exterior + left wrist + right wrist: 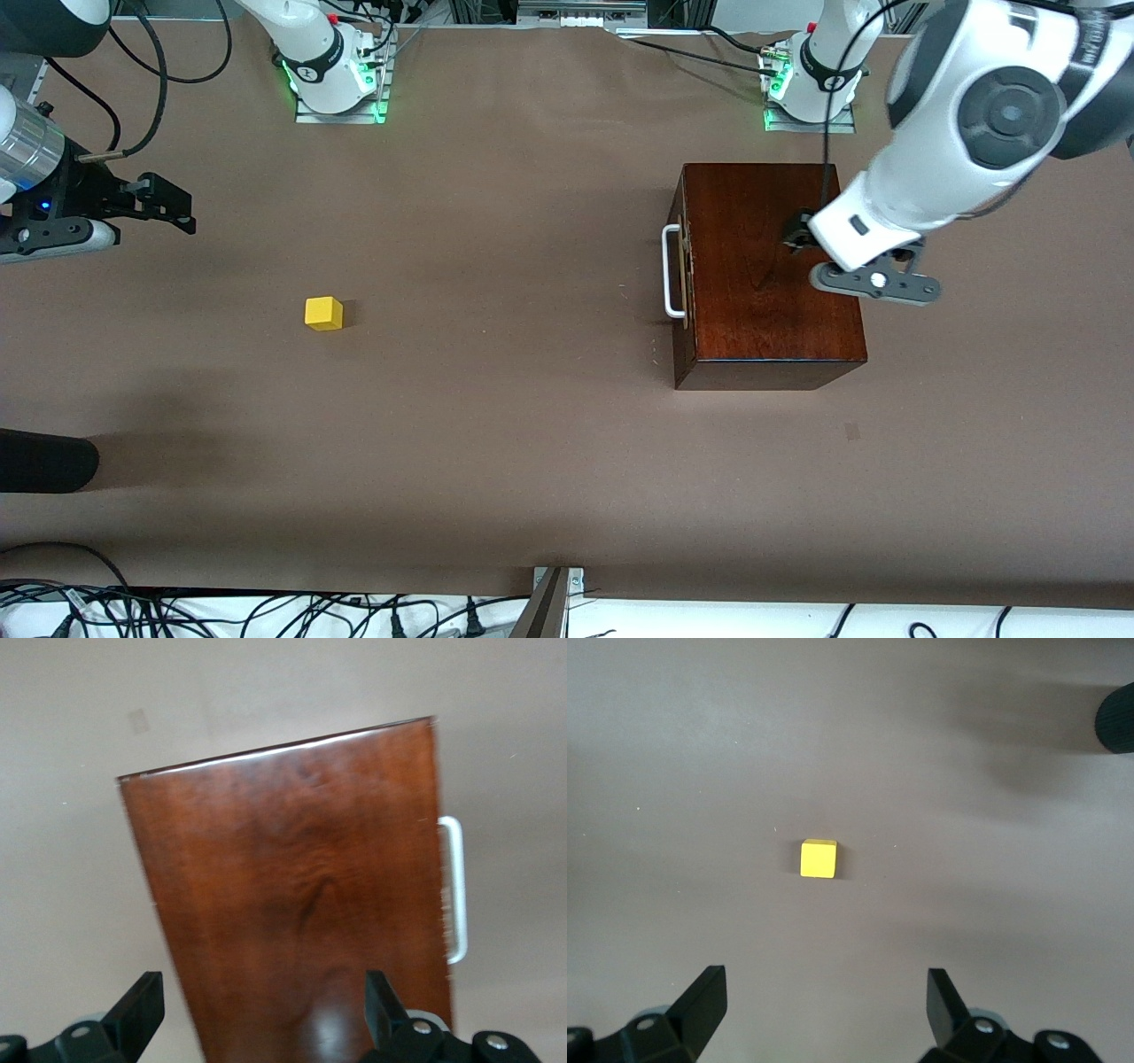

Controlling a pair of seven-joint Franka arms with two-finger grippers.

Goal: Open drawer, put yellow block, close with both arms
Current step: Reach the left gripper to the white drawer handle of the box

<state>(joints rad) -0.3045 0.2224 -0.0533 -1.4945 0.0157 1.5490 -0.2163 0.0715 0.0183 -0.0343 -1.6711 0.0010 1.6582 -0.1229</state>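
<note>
Wooden box [766,266] under the empty, spread left gripper [266,1014]; right gripper [824,1010] likewise spread.

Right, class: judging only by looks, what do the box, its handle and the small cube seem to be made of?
Box: reddish-brown wood with visible grain, likely varnished, since its top shows glossy highlights.
Handle: a smooth white loop, probably painted metal, though plastic is possible.
Yellow block: plain, even matte yellow faces; painted wood or plastic, the look leaves it open.
</note>
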